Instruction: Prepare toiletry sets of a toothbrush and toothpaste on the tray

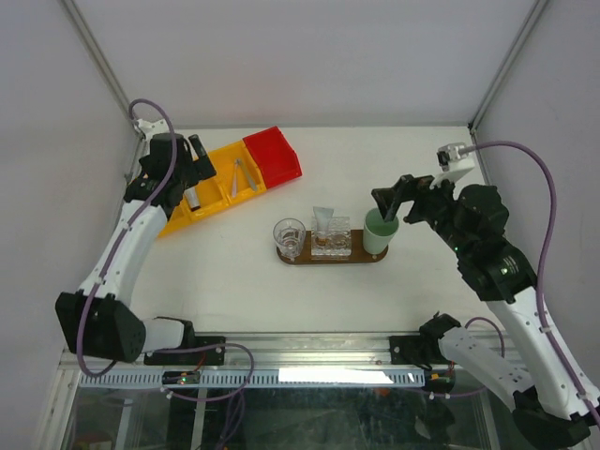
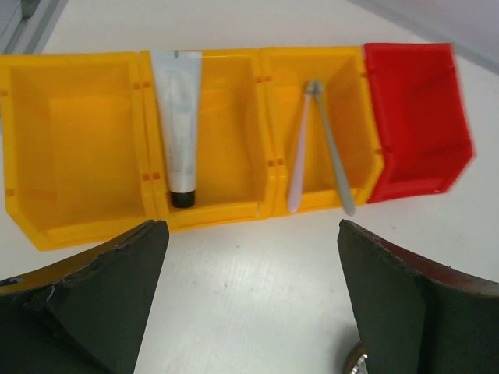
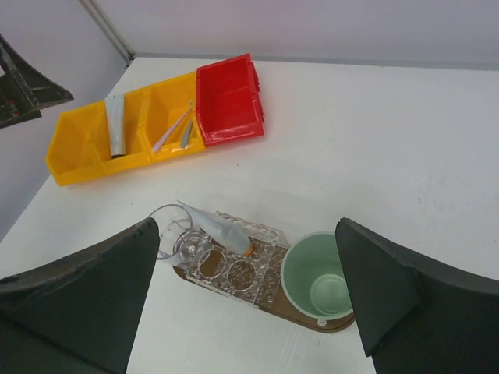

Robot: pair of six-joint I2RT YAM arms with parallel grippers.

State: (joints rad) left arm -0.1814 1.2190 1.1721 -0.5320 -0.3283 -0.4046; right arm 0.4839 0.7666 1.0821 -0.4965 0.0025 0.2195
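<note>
Progress is partial: on the tray a clear holder carries one pale tube, standing cap down in it. No toothbrush shows there, so by my reading no set is complete. A clear glass stands at the tray's 9 o'clock end and a mint-green cup at its 3 o'clock end.

The remaining supplies sit in the yellow bins, at 10 o'clock from the tray. A second tube lies in the middle compartment. Two toothbrushes cross in the compartment next to the red bin, their ends resting on its front wall.

The left claw hangs over the bins with its fingers spread and nothing between them. The right claw hovers above the tray near the cup, also spread wide and holding nothing.

Bare tabletop between bins and tray gives a free carrying path. The tight spots are the bin walls around the thin brushes, the enclosure wall at 9 o'clock of the left arm, and the cup rim under the right claw.
</note>
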